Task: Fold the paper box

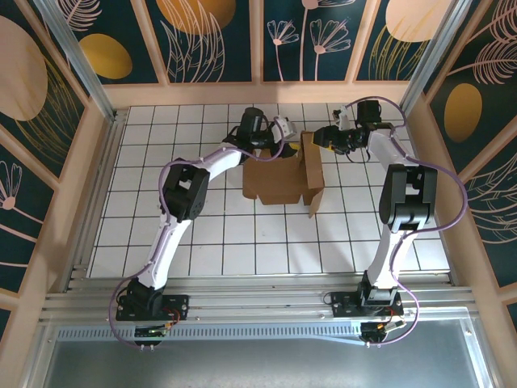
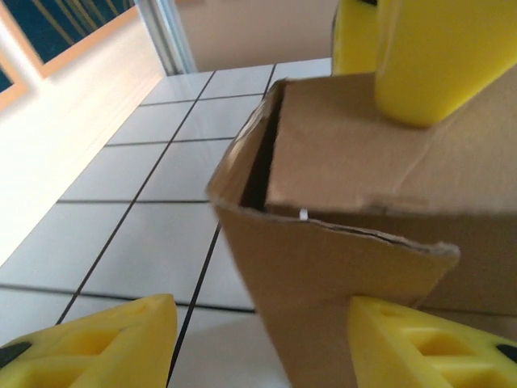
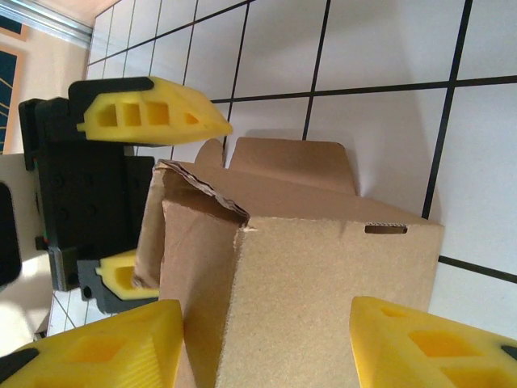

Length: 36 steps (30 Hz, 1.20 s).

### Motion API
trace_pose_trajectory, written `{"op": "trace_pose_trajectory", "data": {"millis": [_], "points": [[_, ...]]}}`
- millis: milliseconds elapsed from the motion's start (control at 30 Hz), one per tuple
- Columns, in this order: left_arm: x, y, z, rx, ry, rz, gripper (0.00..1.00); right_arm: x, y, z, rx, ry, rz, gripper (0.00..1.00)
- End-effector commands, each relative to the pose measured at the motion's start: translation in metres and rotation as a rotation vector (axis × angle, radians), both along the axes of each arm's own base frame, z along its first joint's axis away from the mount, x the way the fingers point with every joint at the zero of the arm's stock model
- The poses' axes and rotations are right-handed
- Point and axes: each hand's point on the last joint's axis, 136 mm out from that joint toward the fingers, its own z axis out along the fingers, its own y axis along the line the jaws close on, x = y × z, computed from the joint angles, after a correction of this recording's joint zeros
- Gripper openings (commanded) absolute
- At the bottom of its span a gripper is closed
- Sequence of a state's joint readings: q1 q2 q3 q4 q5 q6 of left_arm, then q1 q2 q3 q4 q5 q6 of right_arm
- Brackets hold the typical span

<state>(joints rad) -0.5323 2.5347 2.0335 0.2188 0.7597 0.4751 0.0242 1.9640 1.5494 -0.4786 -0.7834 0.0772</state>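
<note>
Gaping half-folded paper box, plain brown cardboard

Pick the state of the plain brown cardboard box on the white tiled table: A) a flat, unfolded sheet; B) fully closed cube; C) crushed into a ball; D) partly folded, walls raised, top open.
D: the plain brown cardboard box has walls standing up from the white tiled table, with its top open and a gap at one corner.
</note>
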Motion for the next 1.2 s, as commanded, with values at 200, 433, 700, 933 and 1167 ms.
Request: {"op": "trace_pose_trajectory", "data": {"millis": [200, 433, 700, 933, 1167], "points": [[-0.010, -0.021, -0.007, -0.008, -0.105, -0.098, 0.47, -0.006, 0.006, 0.001, -0.006, 0.013, 0.027, 0.60], [-0.017, -0.034, -0.015, -0.030, -0.112, -0.124, 0.44, -0.010, 0.010, 0.004, 0.033, 0.012, 0.044, 0.67], [-0.012, -0.036, -0.015, -0.043, -0.133, -0.117, 0.36, -0.013, 0.013, 0.019, 0.131, -0.014, 0.054, 0.65], [-0.009, -0.046, -0.015, -0.059, -0.172, -0.133, 0.37, -0.014, 0.012, 0.012, 0.133, 0.004, 0.043, 0.65], [-0.021, -0.060, -0.012, -0.085, -0.208, -0.173, 0.33, -0.009, 0.008, 0.006, 0.092, 0.005, 0.021, 0.63]]}}
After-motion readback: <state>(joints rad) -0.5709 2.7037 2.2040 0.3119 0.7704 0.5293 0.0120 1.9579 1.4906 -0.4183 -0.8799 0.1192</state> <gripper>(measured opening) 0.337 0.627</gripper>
